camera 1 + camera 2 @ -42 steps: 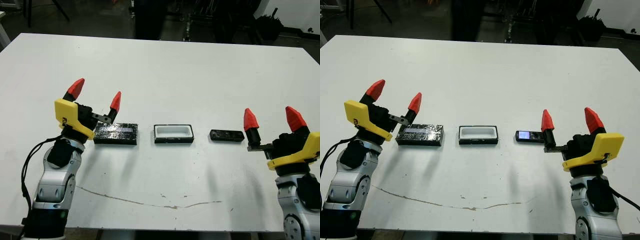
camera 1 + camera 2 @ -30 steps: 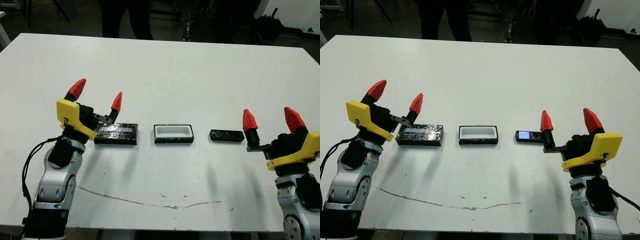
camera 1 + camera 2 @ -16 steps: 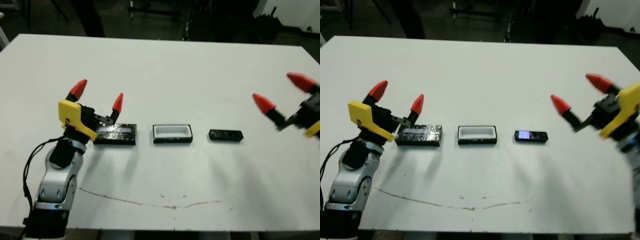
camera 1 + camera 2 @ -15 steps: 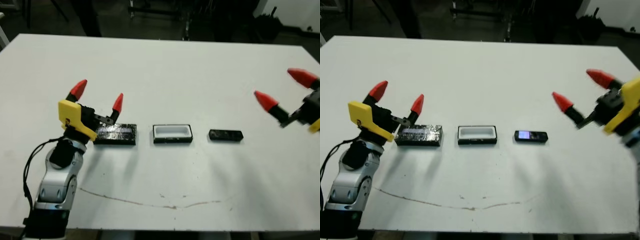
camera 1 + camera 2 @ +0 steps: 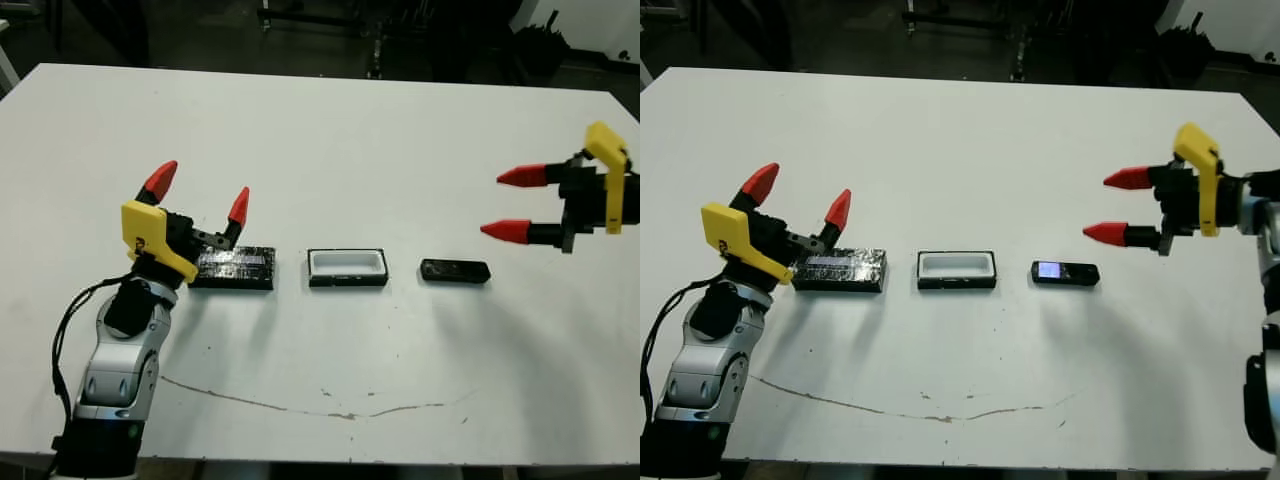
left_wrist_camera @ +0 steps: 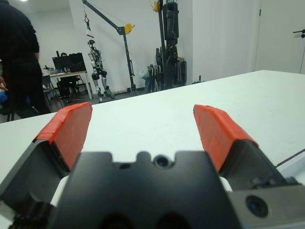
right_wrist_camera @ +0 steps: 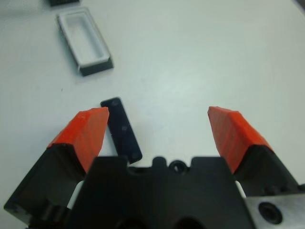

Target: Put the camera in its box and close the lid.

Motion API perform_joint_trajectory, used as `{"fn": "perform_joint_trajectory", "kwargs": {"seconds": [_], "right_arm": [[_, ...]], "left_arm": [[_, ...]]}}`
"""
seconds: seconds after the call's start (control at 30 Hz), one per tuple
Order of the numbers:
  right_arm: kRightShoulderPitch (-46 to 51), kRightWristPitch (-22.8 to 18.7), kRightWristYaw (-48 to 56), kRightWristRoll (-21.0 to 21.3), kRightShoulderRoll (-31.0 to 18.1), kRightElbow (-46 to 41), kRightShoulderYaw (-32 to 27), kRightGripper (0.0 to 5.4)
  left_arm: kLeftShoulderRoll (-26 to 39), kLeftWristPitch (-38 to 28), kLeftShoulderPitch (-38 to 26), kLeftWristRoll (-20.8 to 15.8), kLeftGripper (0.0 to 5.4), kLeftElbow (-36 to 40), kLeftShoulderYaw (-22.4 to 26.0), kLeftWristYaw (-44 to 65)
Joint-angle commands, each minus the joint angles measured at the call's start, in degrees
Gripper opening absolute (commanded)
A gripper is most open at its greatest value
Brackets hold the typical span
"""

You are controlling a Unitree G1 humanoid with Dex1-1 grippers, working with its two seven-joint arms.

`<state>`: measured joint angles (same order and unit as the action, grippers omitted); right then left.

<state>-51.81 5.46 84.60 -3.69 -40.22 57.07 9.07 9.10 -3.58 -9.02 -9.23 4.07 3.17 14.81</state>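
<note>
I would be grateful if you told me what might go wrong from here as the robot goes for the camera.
The camera is thin and lies flat on the table, so the open right gripper, now raised beside it, may slip off or push it away. The box sits loose close by and could get nudged. The left gripper hovers by the lid and might bump it.

- Lighting: bright, even, from overhead; the table (image 5: 330,130) reads near-white, the room beyond its far edge dim.
- Shadows: soft and pale, falling toward the near edge under the left gripper (image 5: 200,195) and right gripper (image 5: 512,203).
- Glare: small bright glint on the camera (image 5: 1065,272); speckled sheen on the lid (image 5: 234,268).
- Focus: head views sharp; wrist views soft on the near fingers (image 7: 86,133).
</note>
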Motion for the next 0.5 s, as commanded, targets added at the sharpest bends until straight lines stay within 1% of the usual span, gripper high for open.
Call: {"fn": "perform_joint_trajectory", "kwargs": {"seconds": [0.03,0.13,0.33,0.5], "right_arm": [[-1.83,2.98,0.50,2.60,1.78,3.58,1.01,5.39],[-1.92,6.54,0.78,4.01,3.30,5.02,1.42,5.39],[-2.45,9.77,-0.28,8.15,5.30,7.01,3.36,5.39],[-2.57,9.24,-0.45,8.97,7.16,9.03,3.06,5.39]], "left_arm": [[0.32,1.08,0.56,0.18,5.40,0.22,0.04,-0.13],[0.44,1.30,0.50,0.49,5.40,0.22,-0.02,-0.20],[0.55,1.65,0.51,0.60,5.40,0.58,0.02,-0.14],[0.42,1.81,0.57,0.80,5.40,0.48,0.08,-0.43]]}}
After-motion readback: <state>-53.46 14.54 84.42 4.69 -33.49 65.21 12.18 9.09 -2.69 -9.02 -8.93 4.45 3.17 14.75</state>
